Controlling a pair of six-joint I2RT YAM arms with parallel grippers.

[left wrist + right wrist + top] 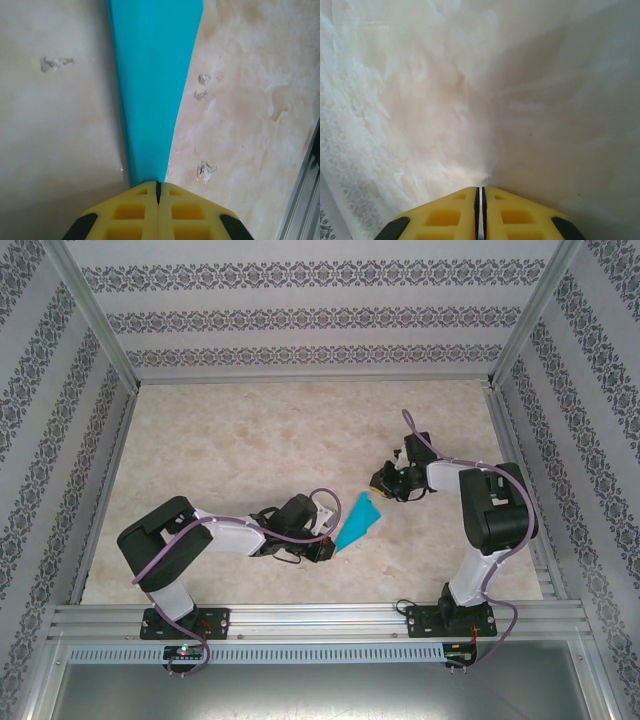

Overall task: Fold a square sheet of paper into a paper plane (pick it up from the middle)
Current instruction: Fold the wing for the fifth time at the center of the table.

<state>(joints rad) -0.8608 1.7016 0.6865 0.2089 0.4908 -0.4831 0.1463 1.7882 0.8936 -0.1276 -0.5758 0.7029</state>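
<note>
Left hand [325, 548]: clenched, grasping the paper plane [358, 522] by its narrow end. On the left wrist view we see the two yellow fingertips [144, 192] pressed together with only a dark seam between them. The teal paper runs out from that seam and widens away from the hand. We judge the pinch at the tip is there to anchor the folded layers, so they cannot spring apart or slide while the creases are worked

Paper plane: one item, teal-blue, a long wedge. It lies diagonally near the middle of the table [230, 460], between the two hands, narrow end toward the left hand and broad end toward the right hand. The wrist view shows a straight edge with a shadow along its left side; we cannot tell whether the body rests on the table or hangs just above it. We judge the folding well advanced, since the shape is already a slim dart rather than a square

Right hand [383, 483]: closed to a thin slit and empty. On the right wrist view its fingertips [501, 199] have nothing between them, and bare marbled table lies ahead. From above we see it just beside the broad end of the plane, apart from it. We judge it is placed close so that it can press or take that end next without a long reach
</note>
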